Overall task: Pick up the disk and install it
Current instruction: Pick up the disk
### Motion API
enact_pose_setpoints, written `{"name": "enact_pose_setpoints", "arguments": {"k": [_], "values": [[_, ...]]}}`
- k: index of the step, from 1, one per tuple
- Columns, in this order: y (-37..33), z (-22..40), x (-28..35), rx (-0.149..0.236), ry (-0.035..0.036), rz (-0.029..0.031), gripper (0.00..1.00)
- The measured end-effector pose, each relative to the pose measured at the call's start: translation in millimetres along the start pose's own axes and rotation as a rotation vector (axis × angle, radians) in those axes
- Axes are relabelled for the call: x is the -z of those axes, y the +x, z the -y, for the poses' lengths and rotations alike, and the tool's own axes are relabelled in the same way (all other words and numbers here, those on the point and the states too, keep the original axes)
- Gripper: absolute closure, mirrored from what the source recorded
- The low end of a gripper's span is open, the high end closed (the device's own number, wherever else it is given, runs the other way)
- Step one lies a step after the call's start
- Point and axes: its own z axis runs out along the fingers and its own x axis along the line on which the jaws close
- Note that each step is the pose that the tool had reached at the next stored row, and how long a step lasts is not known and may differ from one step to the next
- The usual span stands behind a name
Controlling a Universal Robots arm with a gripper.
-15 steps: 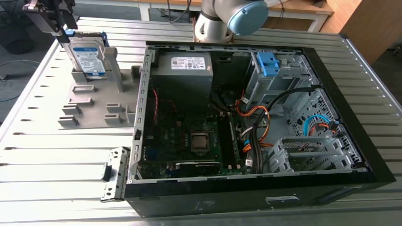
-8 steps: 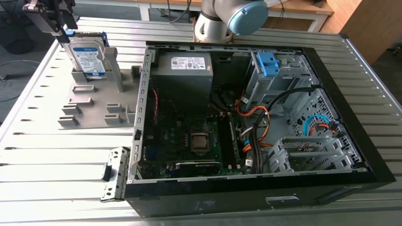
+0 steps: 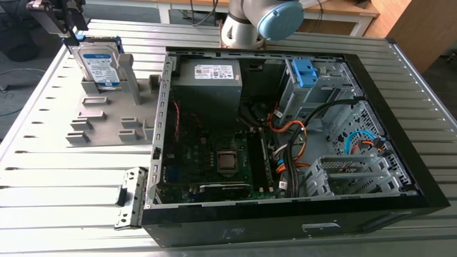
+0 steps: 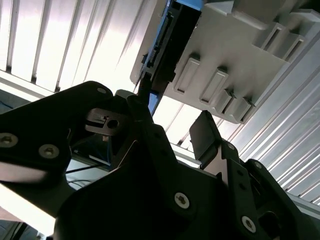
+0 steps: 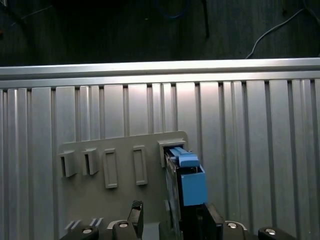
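Disk (image 3: 98, 63) stands on edge in a slot of the grey holder plate (image 3: 107, 115). The plate lies on the ribbed metal counter (image 3: 57, 176), near the counter's corner at the exterior view's far left. The disk's blue bracket (image 5: 192, 182) faces upward. The open computer case (image 3: 286, 227) lies alongside, toward the exterior view's right, apart from the disk. The hand (image 3: 69, 29) hangs just above the disk's top end. Its fingers (image 4: 202, 130) are partly open, with nothing gripped. I cannot tell whether they touch the disk.
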Motion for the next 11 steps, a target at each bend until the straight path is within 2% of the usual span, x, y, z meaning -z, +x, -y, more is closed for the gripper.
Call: {"name": "enact_pose_setpoints", "arguments": {"k": [7,11], "values": [[-14.6,-2.1,-3.9,0.001,-0.0001,-0.0001,0.41],[-17.7,-2.2,-10.6,0.004,-0.0002,-0.0002,0.41]]}}
